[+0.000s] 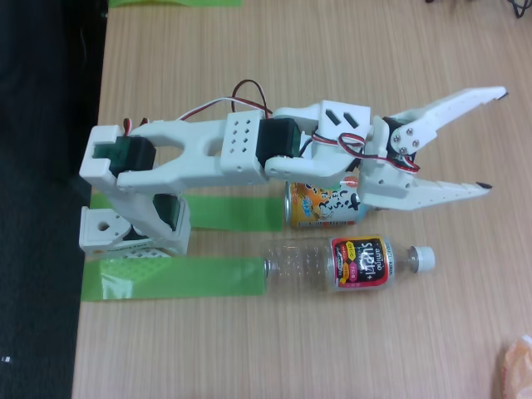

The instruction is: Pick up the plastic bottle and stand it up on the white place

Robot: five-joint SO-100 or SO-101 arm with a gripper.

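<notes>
white two-finger gripper (497, 140) spread wide above the wooden table (249, 349); long clear plastic bottle with white cap (349, 263) lies flat beside orange-and-blue can (320, 204), base touching a green tape strip (174, 278).

Looks like an office or lab workspace. Pale wood-grain desk (249, 50) with a dark floor beside it at the left; a white 3D-printed robot arm (216, 145) sits on it, with green tape strips (174, 278) stuck to the top.

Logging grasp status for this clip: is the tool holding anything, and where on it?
Nothing is held. The tool is open above the table; the bottle lies untouched.
</notes>
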